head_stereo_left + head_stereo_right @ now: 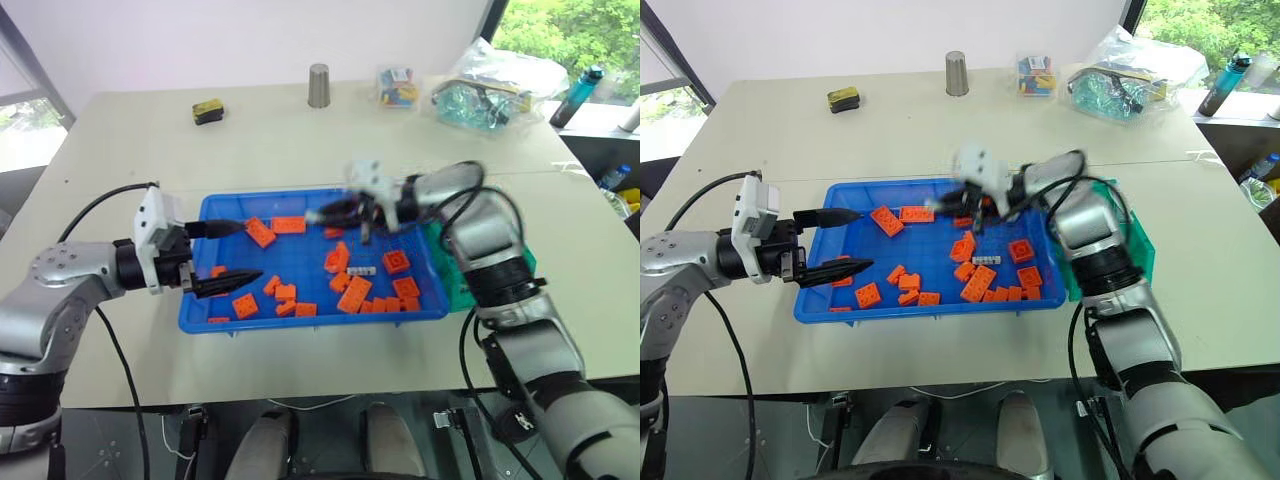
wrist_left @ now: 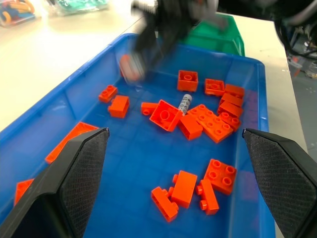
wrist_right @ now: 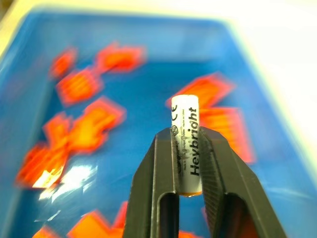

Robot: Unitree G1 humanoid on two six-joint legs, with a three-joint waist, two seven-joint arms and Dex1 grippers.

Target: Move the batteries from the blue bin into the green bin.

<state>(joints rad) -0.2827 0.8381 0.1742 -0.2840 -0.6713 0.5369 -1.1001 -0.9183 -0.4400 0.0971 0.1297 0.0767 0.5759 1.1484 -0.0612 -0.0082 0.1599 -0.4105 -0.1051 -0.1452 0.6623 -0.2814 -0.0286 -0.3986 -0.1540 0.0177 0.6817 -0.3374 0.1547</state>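
Observation:
The blue bin (image 1: 300, 320) lies in front of me on the table, holding several orange bricks (image 1: 353, 293) and one silver-white battery (image 1: 362, 270) lying flat among them. My right gripper (image 3: 185, 136) is shut on another battery (image 3: 185, 124), which stands up between its fingers, lifted above the bin's far middle part. The green bin (image 1: 1137, 250) stands against the blue bin's right end, largely hidden behind my right arm. My left gripper (image 1: 240, 253) is open and empty, hanging over the blue bin's left end.
At the table's far side stand a metal cup (image 1: 318, 85), a small yellow-black object (image 1: 208, 111), a box of coloured pieces (image 1: 397, 85) and clear plastic bags (image 1: 490, 85). A teal bottle (image 1: 577, 95) stands beyond the table's right corner.

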